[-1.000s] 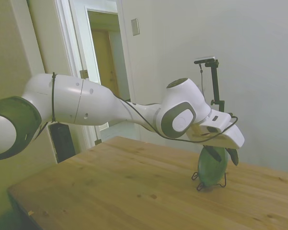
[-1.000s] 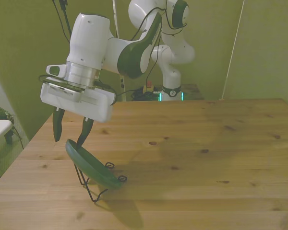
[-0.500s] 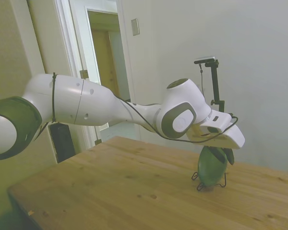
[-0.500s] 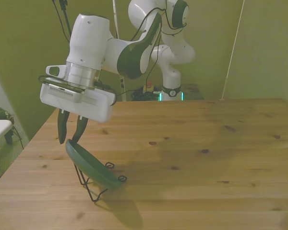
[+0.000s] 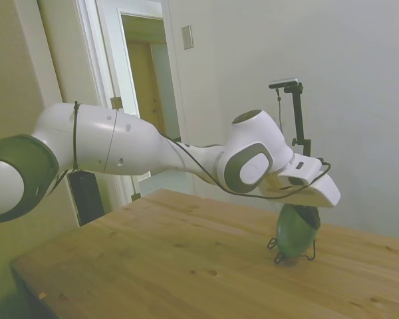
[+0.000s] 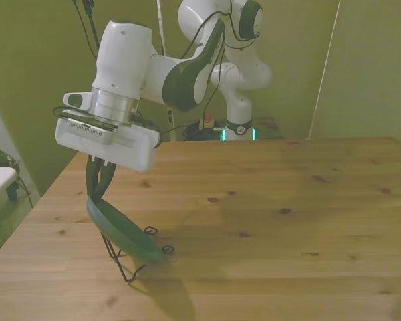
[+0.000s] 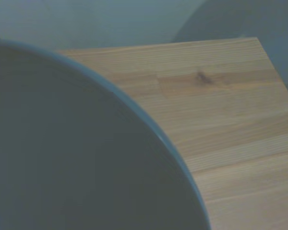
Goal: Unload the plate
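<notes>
While clamped on plate (image 6: 123, 233) rim, end effector (image 6: 97, 189) above wire stand (image 6: 123, 264); table (image 6: 287, 221) around.

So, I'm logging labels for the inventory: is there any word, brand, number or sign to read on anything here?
None to read.
Plate: plain, no marking.
Wire stand: bare.
Gripper: no legible label.
Table: bare wood.

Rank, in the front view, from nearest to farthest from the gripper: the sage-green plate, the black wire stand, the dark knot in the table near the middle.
1. Round sage-green plate: its upper rim sits at the gripper.
2. Thin black wire stand: under the plate, below the gripper.
3. Dark knot in the wooden table: far off toward the front view's right.
</notes>
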Tool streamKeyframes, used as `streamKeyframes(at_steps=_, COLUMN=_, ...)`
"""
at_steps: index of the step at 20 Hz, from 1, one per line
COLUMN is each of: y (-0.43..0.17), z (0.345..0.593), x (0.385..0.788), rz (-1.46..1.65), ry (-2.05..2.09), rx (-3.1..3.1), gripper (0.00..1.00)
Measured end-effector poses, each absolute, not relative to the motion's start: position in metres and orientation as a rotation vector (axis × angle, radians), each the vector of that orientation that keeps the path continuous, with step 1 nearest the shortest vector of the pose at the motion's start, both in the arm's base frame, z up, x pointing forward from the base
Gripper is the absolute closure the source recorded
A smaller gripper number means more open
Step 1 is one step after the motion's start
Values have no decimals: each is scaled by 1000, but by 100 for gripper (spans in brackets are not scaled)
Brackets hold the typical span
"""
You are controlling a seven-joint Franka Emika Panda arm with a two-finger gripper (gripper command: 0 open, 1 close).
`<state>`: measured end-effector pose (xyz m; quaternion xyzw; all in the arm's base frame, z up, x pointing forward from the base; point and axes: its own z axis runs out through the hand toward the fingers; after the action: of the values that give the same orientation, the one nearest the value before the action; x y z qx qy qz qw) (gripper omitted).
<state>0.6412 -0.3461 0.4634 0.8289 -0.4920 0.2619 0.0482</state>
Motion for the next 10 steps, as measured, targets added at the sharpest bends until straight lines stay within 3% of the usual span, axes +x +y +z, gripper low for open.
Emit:
streamKeyframes(at_steps=5, y=-344, z=472, x=642, rz=820, ry=-1494, rx=2528, gripper=100)
streamKeyframes(at_steps=10, y=-328, z=497, x=643, rz=874, ry=-1475, rx=2543, gripper=100)
